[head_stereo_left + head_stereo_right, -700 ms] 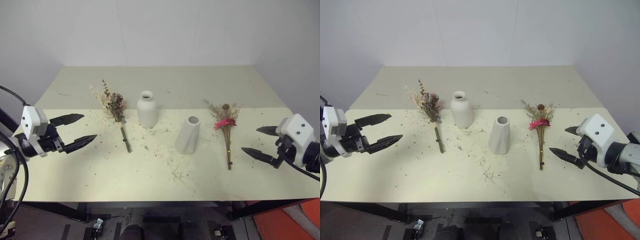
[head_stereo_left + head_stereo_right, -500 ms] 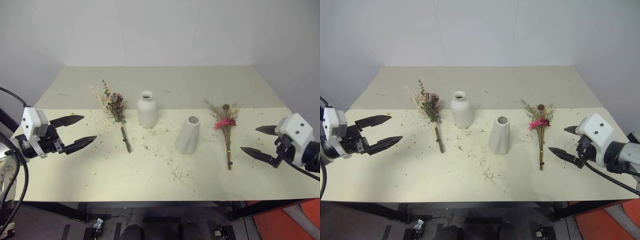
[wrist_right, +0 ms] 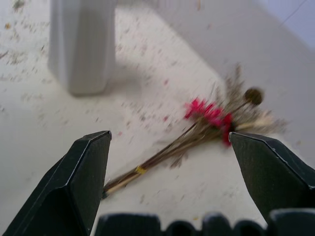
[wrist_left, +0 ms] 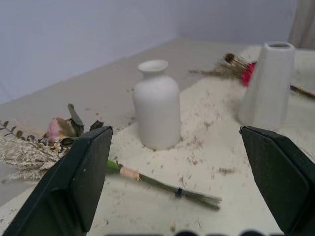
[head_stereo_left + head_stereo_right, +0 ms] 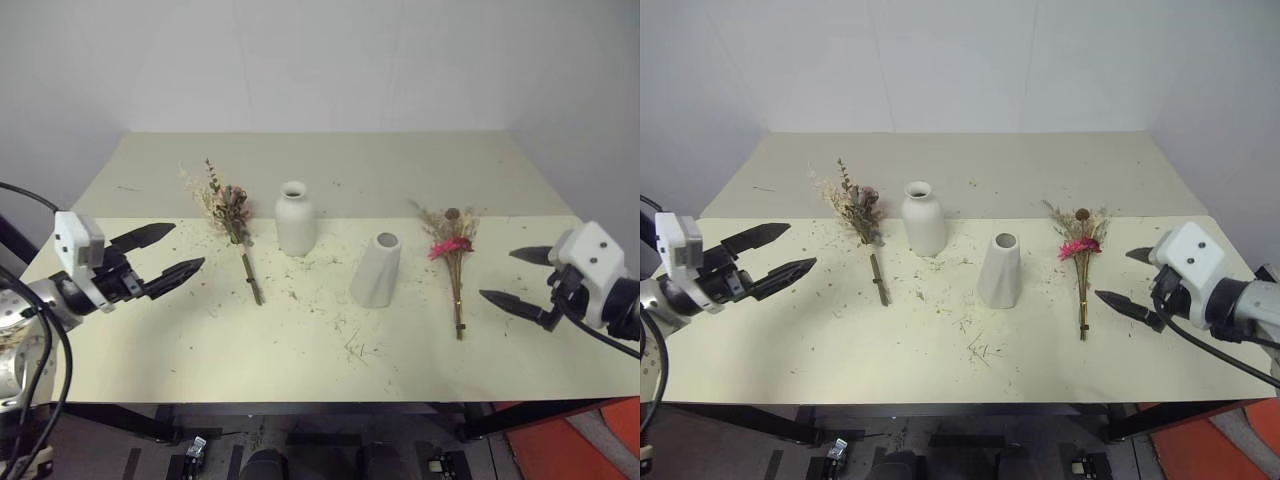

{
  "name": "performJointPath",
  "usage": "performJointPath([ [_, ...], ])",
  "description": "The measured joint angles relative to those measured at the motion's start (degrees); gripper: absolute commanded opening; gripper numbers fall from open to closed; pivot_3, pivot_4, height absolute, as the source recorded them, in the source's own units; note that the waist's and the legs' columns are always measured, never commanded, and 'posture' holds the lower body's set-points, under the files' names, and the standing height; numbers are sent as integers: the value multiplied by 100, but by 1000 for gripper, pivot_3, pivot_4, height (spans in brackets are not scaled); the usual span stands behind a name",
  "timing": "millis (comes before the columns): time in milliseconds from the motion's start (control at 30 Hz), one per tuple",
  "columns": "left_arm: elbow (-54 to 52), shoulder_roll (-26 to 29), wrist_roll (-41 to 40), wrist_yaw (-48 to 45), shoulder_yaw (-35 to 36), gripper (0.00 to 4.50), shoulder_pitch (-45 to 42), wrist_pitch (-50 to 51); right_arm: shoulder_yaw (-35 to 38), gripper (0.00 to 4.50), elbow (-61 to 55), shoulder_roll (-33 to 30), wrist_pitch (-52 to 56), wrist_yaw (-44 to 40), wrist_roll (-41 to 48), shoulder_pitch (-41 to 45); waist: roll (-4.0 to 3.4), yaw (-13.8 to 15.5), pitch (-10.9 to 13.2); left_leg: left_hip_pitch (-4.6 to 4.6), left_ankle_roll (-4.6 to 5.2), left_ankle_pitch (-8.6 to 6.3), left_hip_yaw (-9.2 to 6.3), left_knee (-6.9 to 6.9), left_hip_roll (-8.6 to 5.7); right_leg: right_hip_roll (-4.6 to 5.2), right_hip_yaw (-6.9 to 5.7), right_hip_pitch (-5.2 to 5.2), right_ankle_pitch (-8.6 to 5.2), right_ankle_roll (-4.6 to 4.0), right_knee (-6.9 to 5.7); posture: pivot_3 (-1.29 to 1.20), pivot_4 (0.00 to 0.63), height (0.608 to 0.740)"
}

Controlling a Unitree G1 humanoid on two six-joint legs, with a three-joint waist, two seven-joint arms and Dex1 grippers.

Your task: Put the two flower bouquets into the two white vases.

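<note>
Your cream table (image 5: 330,170) carries, from left gripper (image 5: 165,252) toward right gripper (image 5: 513,278): rose bouquet (image 5: 228,208), bottle vase (image 5: 294,219), cone vase (image 5: 377,270), magenta bouquet (image 5: 452,250), amid scattered flower debris (image 5: 345,345)

Both head views look forward and down from above the near edge onto the whole surface (image 5: 330,350). Each wrist view sits low and close. The left faces the bottle vase (image 4: 156,105); both catch the cone vase (image 3: 81,44) and red bouquet (image 3: 211,115).

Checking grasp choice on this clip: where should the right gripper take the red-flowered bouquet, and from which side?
Probably on the bare stems of the red-flowered bouquet, below the fragile head. It lies flat on the table, stem ends toward the robot, so the open right gripper should come from above, fingers straddling the stems crosswise.
</note>
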State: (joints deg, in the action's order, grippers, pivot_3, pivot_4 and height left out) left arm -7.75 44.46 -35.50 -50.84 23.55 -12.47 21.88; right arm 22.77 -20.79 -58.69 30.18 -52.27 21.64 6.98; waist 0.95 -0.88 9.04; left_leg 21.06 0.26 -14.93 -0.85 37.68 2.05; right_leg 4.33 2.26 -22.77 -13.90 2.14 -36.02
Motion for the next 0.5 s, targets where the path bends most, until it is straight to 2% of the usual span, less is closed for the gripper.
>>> performJointPath([
  [67,-390,-172,332,954,-145,4493,-129,452,-156,4500,8,37,2,38,11,318,0,-1,0,-5,0,0,-2,0,-1,0,1,9,1,1,1,0,150,740],
  [200,-996,-1026,689,2970,-703,4493,-687,2010,-682,4500,-56,162,4,77,86,1017,2,11,1,-9,0,0,-17,7,-7,2,-7,23,3,5,3,0,150,740],
  [300,-999,-1619,659,3972,-742,4493,-1304,3257,-975,4500,-82,281,11,126,119,1388,5,23,3,3,0,0,-32,11,-10,2,-18,19,4,4,6,0,150,740],
  [400,-479,-2146,750,4840,-649,4493,-2311,4614,-1303,4500,-106,515,12,136,207,1916,6,19,3,2,-1,1,-39,14,-19,4,-21,21,5,5,3,0,150,740],
  [500,-85,-2348,844,5151,-636,4493,-2781,5406,-1533,4500,-176,601,14,152,215,2248,5,-16,3,2,-1,1,-43,9,-18,3,-21,22,5,5,5,0,150,740],
])
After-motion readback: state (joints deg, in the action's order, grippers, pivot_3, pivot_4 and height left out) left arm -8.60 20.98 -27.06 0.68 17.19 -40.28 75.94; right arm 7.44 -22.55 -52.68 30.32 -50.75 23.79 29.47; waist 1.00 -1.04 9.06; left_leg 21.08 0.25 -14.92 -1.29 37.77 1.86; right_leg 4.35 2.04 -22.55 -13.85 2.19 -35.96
